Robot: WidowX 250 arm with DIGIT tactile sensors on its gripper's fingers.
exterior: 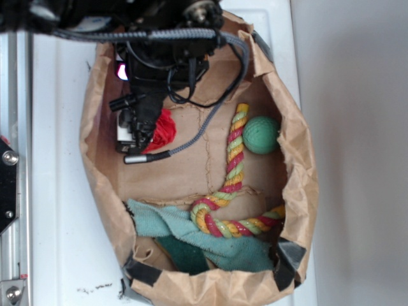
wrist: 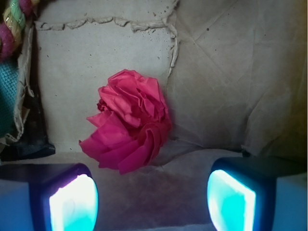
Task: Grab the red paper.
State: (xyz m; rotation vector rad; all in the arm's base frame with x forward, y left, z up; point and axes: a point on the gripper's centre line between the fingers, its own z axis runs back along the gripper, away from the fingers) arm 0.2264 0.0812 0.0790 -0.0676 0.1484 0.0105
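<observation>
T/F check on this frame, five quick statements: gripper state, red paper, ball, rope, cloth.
1. The gripper is open, nothing between its fingers. True.
2. The red paper is already clamped. False: it lies on the bag floor, ahead of the fingertips.
3. The green ball sits beside the twisted rope. True.
4. The teal cloth covers the red paper. False: they lie apart in the paper bag.
5. The ball is outside the bag. False: inside.

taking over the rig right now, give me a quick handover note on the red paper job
Gripper: open, empty, fingers apart, hovering over the red paper.
Red paper: on the floor of the brown paper bag, near its left wall, lying free and ahead of the fingers in the wrist view.
Done: arm lined up over it.
Left: lower, close on the paper, lift.
</observation>
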